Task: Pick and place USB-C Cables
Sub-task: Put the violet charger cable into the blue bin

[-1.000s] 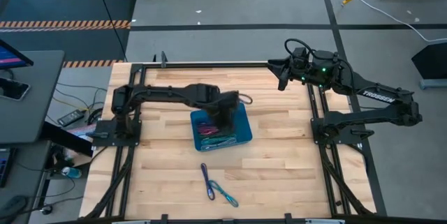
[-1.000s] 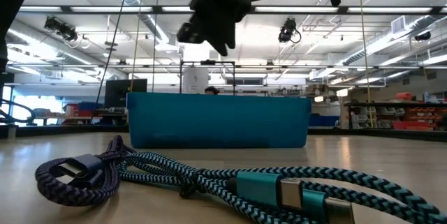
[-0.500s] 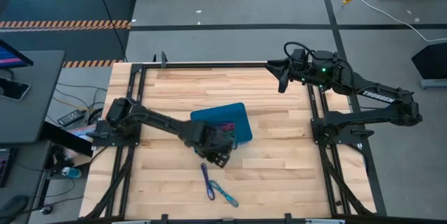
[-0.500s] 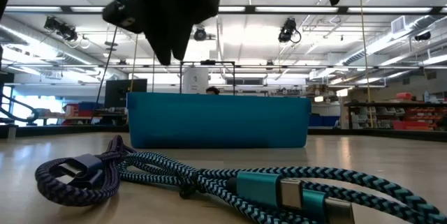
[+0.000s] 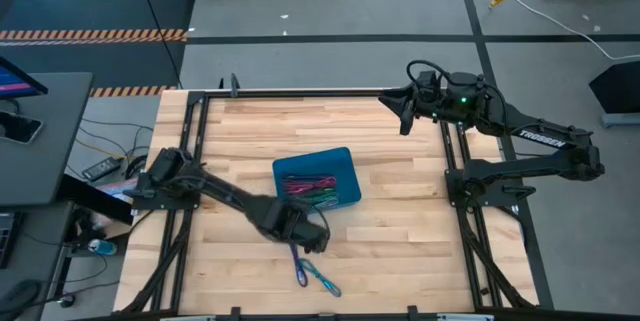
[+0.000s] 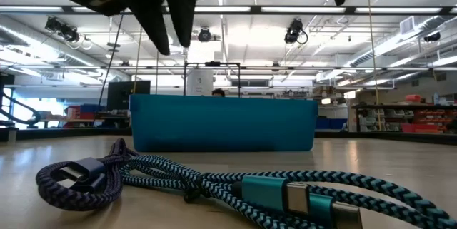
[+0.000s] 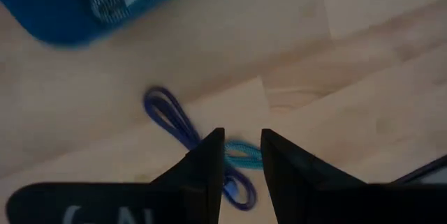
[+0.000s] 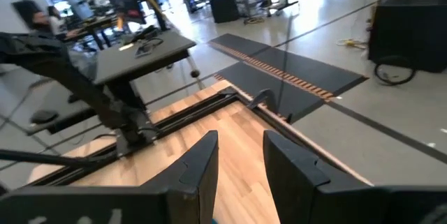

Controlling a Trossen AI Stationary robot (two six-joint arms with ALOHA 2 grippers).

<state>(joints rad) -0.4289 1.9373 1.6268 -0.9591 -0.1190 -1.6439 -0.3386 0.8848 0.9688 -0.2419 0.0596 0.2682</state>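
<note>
Two braided USB-C cables, one dark blue-purple [image 5: 296, 257] and one teal [image 5: 323, 281], lie touching each other on the pale wooden tabletop [image 5: 400, 231], just below and ahead of the left pincer [image 5: 312, 241]; more folded cables, in pink, green and grey [image 5: 312, 186], sit inside the shallow blue plastic bin [image 5: 348, 166] just behind that pincer. A second ago the left arm hung over the bin; half a second ago it was at the bin's near edge, and now it has swung clear of it to hover above the loose pair, so the previous drop looks finished and the next pick is, I judge, about to begin. In the left wrist view its fingers [image 7: 209, 161] stand slightly spread, a narrow gap between them, holding nothing and touching nothing, with the teal cable showing through the gap. The right pincer [image 5: 404, 113] waits, unchanged, high at the far right edge of the tabletop, well apart from the cables, its fingers [image 8: 199, 165] slightly spread and empty.
</note>
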